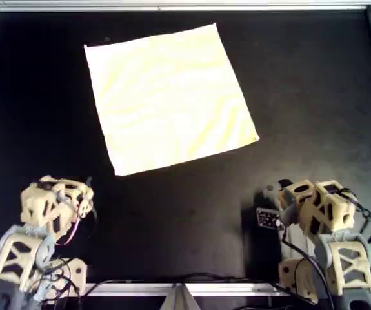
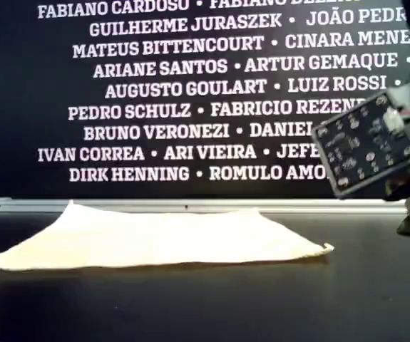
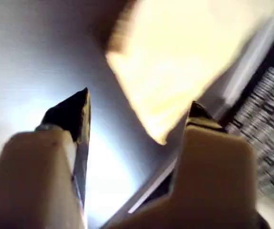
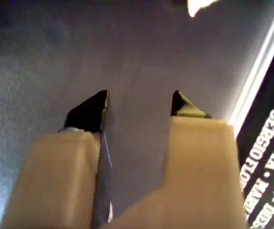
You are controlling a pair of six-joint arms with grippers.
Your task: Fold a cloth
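— While both claws stand wide and empty, where does the cloth (image 1: 172, 97) lie?

— You find it flat in the upper centre of the overhead frame, on the black surface (image 1: 172, 226), well apart from both arms at the lower corners. My first gripper (image 3: 139, 109) sees it broad beyond its tips; my second gripper (image 4: 141, 102) catches only one far corner.

— Its long axis?

— None you can rely on: near square, edges skewed to the rail (image 1: 172, 6). Thin, limp fabric, faint yellow stripes, soft ripples. I judge the first gripper nearer.
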